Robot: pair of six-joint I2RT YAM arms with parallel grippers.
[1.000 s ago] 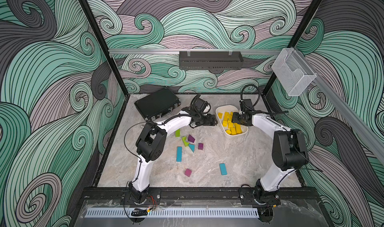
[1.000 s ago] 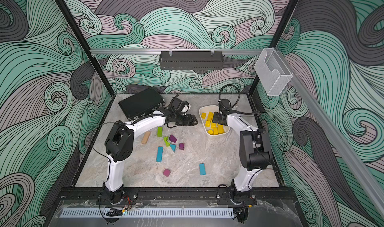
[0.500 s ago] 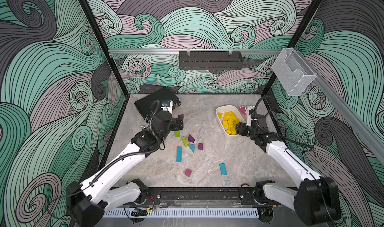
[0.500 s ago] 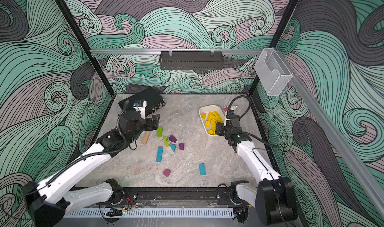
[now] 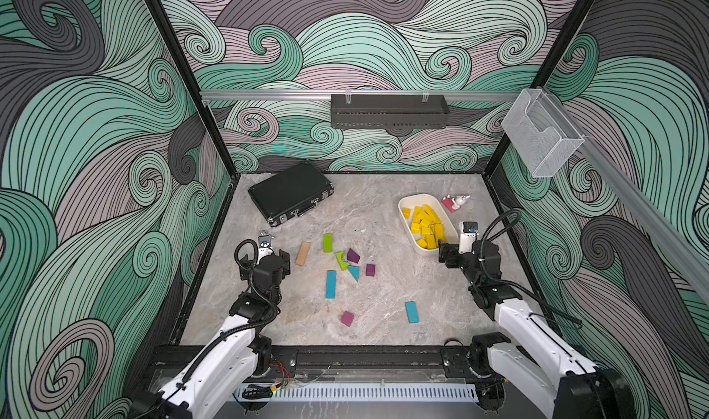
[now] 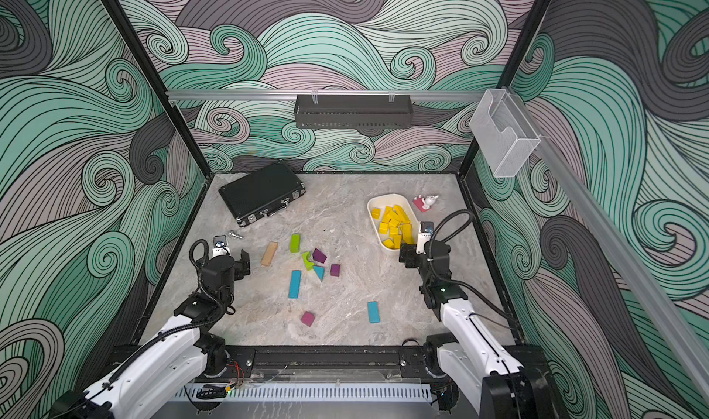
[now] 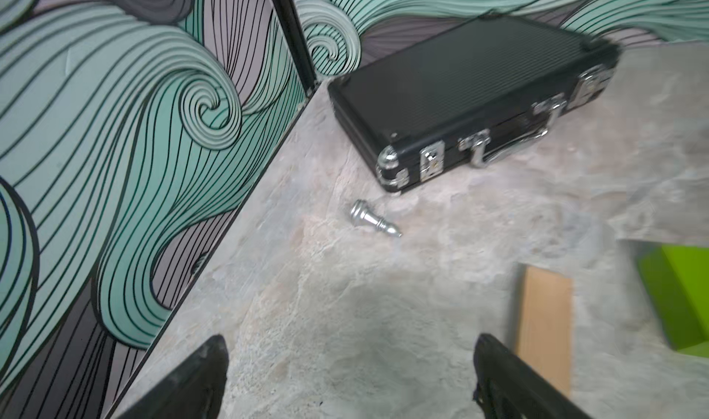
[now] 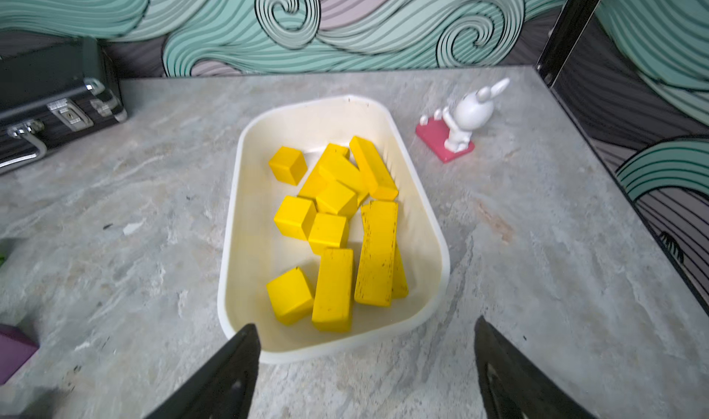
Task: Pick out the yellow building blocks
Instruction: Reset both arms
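Bright yellow wooden building blocks (image 8: 337,229): about 11, all inside cream oval plastic tray (image 8: 429,221) near counter (image 5: 383,213) edge. Left claw (image 7: 347,375), right claw (image 8: 366,363): spread, empty.

Purple block (image 8: 13,350) cut off by frame edge.

The yellow building blocks (image 8: 333,225) are painted bright yellow, and dark specks are seen on the long ones. They are kept in a cream-white tray (image 8: 429,221). The bench (image 5: 376,213) is coloured grey like marble, with pale streaks. Lime-green blocks (image 5: 328,243), purple blocks (image 5: 353,256), blue blocks (image 5: 330,284) and one tan block (image 5: 302,253) are seen on it. The case (image 5: 287,192) is black with silver clasps. A white bunny figure (image 8: 470,112) is set on a pink base. The walls (image 5: 96,129) are covered with teal, grey and mauve swirls.
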